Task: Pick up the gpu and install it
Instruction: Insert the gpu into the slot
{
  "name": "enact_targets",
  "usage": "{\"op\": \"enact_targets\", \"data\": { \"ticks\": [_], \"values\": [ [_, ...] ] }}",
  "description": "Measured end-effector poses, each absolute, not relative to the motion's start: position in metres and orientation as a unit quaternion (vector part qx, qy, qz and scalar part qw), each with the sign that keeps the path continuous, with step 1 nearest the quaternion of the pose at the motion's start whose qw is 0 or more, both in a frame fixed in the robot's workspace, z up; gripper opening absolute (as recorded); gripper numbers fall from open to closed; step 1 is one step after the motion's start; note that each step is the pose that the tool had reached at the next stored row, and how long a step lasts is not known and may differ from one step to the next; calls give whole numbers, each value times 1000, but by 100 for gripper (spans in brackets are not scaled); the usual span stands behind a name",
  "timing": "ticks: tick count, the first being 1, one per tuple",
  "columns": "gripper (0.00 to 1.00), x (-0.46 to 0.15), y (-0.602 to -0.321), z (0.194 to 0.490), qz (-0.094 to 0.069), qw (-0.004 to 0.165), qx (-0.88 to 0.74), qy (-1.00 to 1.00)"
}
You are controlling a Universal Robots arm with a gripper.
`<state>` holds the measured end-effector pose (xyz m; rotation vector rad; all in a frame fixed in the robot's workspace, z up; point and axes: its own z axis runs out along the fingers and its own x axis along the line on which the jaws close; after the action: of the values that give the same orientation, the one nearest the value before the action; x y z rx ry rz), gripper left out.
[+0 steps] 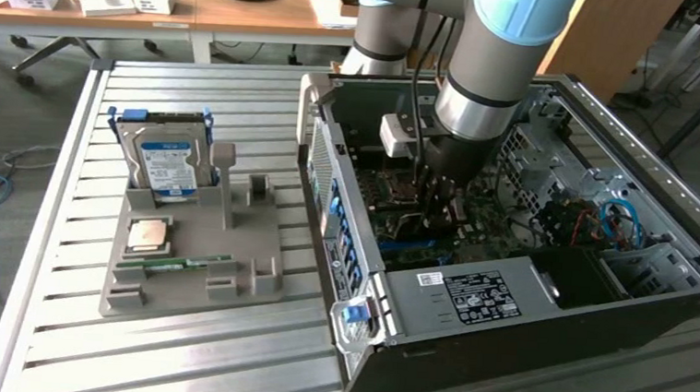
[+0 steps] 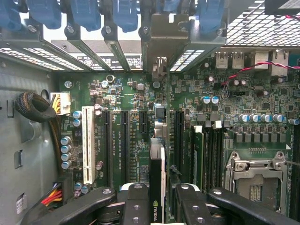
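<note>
The slatted table [image 1: 77, 232] carries an open computer case [image 1: 648, 161] along its edge on the exterior view's right, and we see the robot arm [image 1: 495, 67] reaching down inside. A grey holder [image 1: 190, 268] near the opposite edge keeps the hard drive [image 1: 168, 160]. Over the motherboard [image 2: 262, 103], the jaws stand partly closed, clamping the gpu [image 2: 157, 164] edge-on between black slots [image 2: 124, 140]. A white slot [image 2: 88, 143] and a cable bundle [image 2: 33, 108] lie well apart from it.

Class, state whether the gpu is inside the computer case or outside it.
Inside: the gpu, clamped edge-on by the gripper, stands over the motherboard slots. Seated or not: cannot tell.
</note>
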<state>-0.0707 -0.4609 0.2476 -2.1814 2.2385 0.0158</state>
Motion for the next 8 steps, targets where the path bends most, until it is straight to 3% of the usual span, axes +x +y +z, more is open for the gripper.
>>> {"op": "enact_targets", "data": {
  "ticks": [8],
  "values": [
    [26,-71,-461,250,5,8,-698,716]
  ]
}}
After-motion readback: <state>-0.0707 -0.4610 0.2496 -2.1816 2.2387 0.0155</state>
